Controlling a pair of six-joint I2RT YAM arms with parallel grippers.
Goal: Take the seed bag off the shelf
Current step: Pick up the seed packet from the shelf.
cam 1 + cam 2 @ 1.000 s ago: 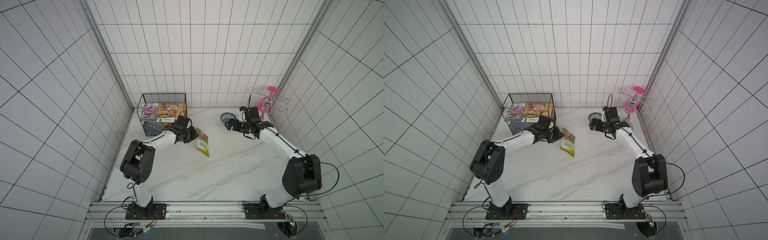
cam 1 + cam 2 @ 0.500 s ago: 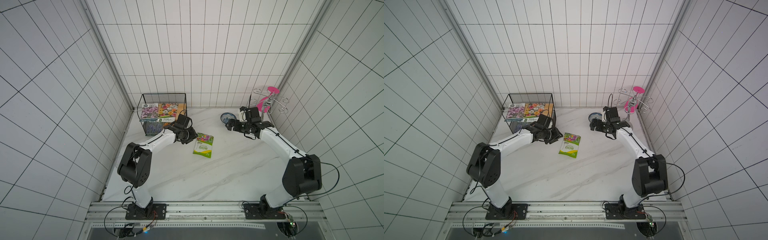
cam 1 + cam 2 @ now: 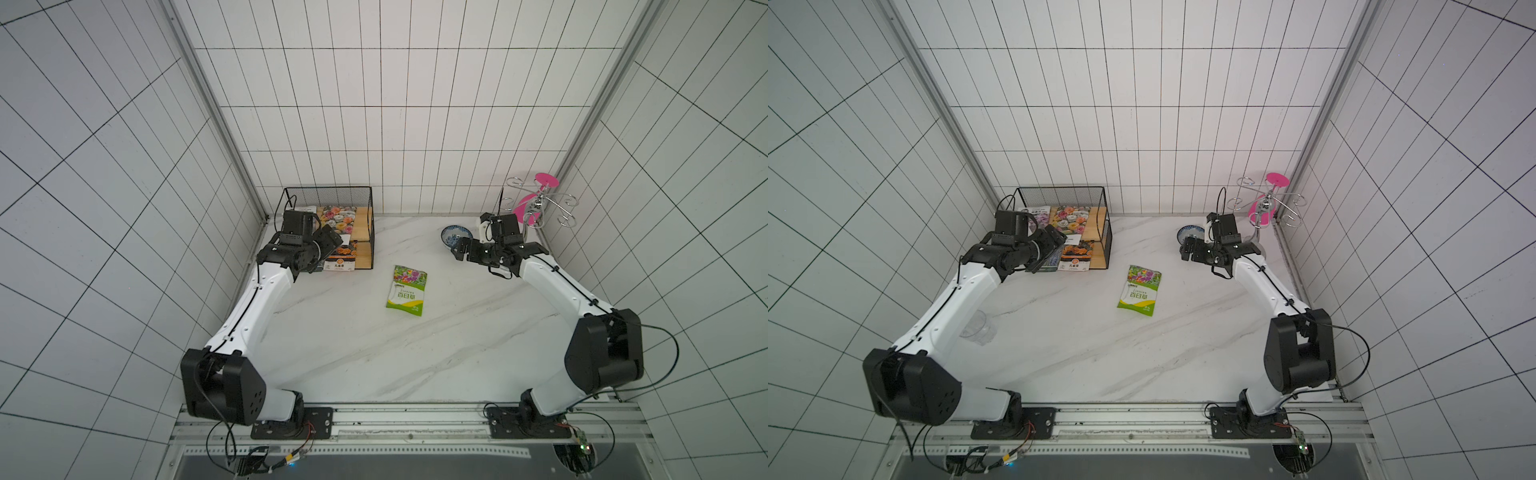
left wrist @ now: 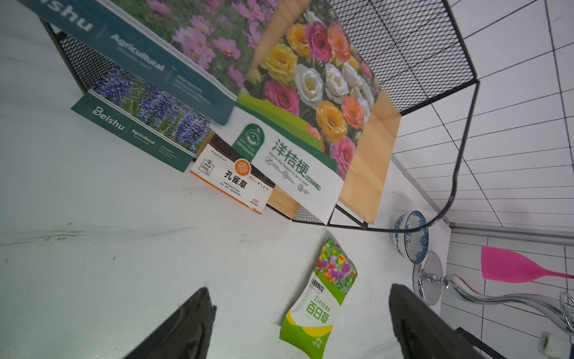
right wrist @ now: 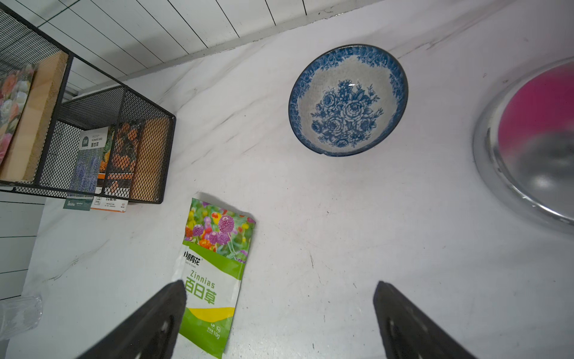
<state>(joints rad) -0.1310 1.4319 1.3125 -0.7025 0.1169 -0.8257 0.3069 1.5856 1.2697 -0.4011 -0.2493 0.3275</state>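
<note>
seed bag (image 3: 406, 291) lies flat on counter (image 3: 374, 357), clear of shelf (image 3: 328, 196); left end effector (image 4: 299, 290) wide, empty at shelf front, so a careless pull-back could snag overhanging packets (image 3: 341, 264).

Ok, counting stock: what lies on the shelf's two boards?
Upper board: pink-flower packet, mixed-bloom packet. Lower board: blue-flower packet, orange-labelled packet; its rear is hidden under the upper board.

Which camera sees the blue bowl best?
The right wrist view: the bowl is large there, with its whole rim and inner flower pattern plain. Both top views show the bowl small and far. The left wrist view shows it side-on, a black wire crossing it.
</note>
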